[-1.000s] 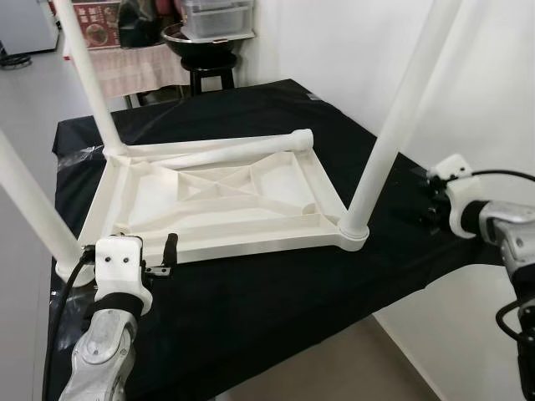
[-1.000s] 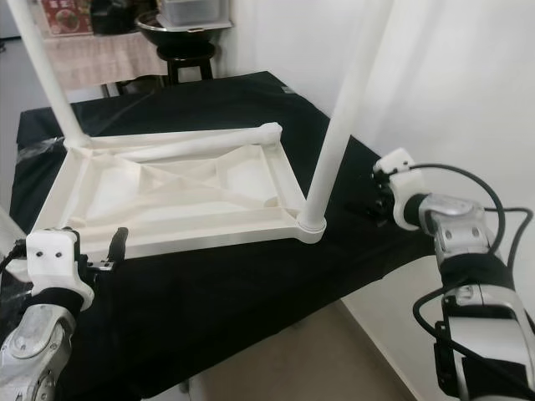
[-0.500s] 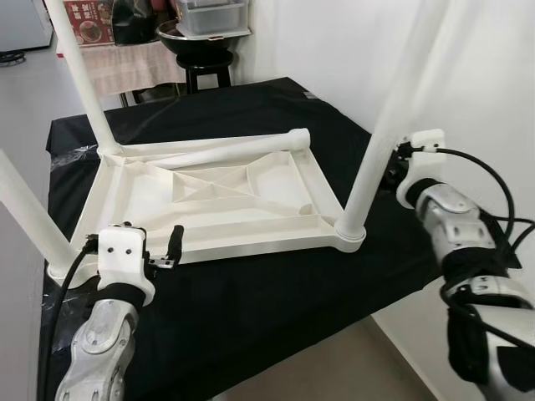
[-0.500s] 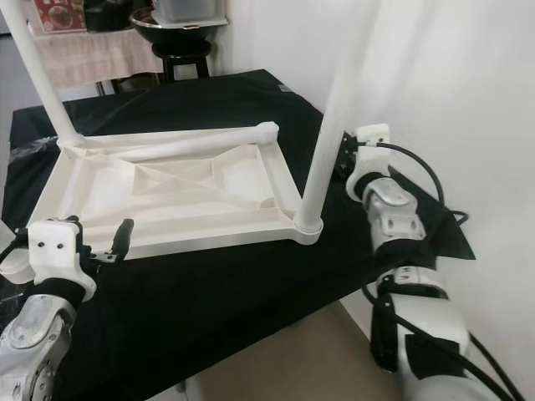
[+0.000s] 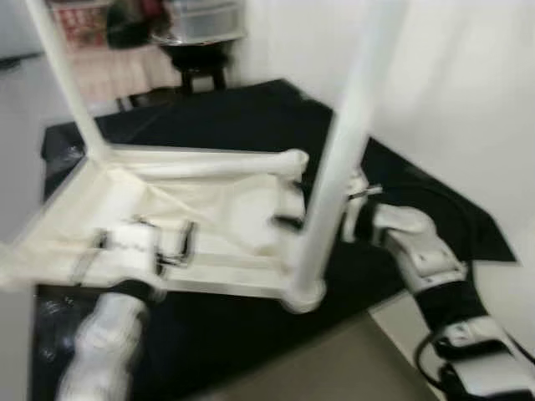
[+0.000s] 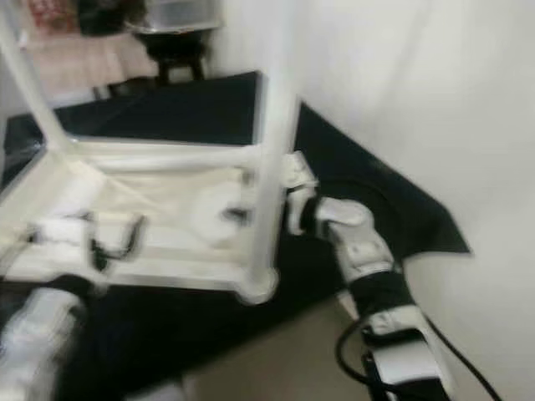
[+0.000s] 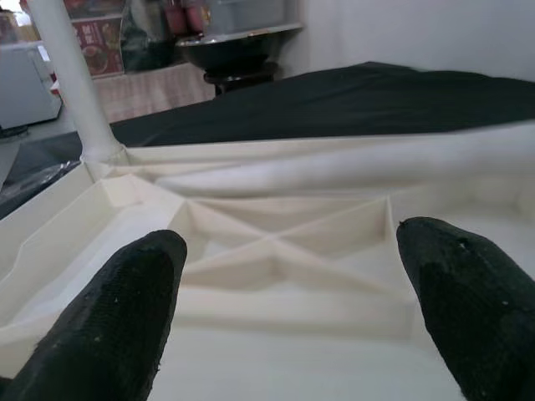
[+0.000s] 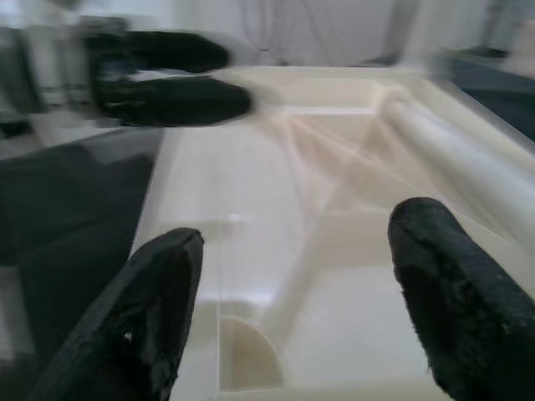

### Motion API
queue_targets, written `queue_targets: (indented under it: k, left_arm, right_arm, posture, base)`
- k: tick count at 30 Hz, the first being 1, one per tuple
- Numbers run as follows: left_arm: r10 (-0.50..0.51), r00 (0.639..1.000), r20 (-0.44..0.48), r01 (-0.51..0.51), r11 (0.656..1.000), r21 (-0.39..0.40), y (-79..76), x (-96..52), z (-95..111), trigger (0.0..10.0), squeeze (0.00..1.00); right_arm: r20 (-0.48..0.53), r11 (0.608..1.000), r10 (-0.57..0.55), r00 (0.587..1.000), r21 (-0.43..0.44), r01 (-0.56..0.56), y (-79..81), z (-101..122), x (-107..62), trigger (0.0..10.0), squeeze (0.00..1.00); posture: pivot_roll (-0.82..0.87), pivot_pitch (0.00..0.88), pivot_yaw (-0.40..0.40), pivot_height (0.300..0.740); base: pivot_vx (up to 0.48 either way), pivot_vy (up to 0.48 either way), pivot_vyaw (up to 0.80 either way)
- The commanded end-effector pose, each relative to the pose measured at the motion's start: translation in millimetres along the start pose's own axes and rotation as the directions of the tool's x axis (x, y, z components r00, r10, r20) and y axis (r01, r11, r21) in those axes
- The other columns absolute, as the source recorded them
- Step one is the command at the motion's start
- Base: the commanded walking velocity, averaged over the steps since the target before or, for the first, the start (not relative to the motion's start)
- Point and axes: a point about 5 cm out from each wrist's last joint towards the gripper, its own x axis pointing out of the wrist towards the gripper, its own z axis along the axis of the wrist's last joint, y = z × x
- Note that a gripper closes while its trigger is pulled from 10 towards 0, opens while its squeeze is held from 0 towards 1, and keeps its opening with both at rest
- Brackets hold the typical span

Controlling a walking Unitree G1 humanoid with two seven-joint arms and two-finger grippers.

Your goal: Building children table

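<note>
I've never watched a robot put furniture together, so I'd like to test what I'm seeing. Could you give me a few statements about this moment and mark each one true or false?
1. The white table top lies upside down on a black cloth. True.
2. All of its legs are lying flat. False: some legs stand upright from the corners, like the near leg, while one loose leg lies along the far edge.
3. The left pincer is open over the ribbed underside. True.
4. The right pincer is clamped shut on a leg. False: its fingers are spread apart with nothing between them.
5. The cloth is red. False: it is black.
</note>
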Motion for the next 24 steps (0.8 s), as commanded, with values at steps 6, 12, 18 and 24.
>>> queue_targets:
  k: [6,12,18,24]
  left_arm:
    - [-0.023,1.000,-0.004,0.022,1.000,-0.006,-6.9,-1.0,-0.7,10.0,0.00]
    - [-0.030,1.000,-0.006,0.030,1.000,-0.010,-10.1,-2.3,-1.3,10.0,0.00]
    - [-0.026,1.000,-0.008,0.026,1.000,-0.013,-11.0,-3.3,-1.4,10.0,0.00]
    - [-0.023,1.000,-0.008,0.023,1.000,-0.008,-8.9,-3.5,-0.7,10.0,0.00]
  right_arm:
    - [-0.100,0.992,0.059,0.993,-0.106,-0.070,-1.0,-5.8,12.2,10.0,0.00]
    - [-0.146,0.977,-0.173,0.974,-0.153,0.150,-30.3,-2.2,13.1,10.0,0.00]
    - [-0.169,0.821,-0.571,0.804,-0.086,0.565,-68.0,-1.1,9.0,10.0,0.00]
    - [-0.160,0.695,-0.703,0.693,0.049,0.717,-82.5,-3.2,1.9,10.0,0.00]
  posture:
    - [0.00,0.026,-0.045,0.740]
    - [0.01,0.027,-0.053,0.740]
    - [0.01,0.031,-0.051,0.740]
    - [0.02,0.032,-0.051,0.740]
  base:
    - [0.000,0.000,0.00]
    - [0.000,0.000,0.00]
    - [0.000,0.000,0.00]
    - [0.000,0.000,0.00]
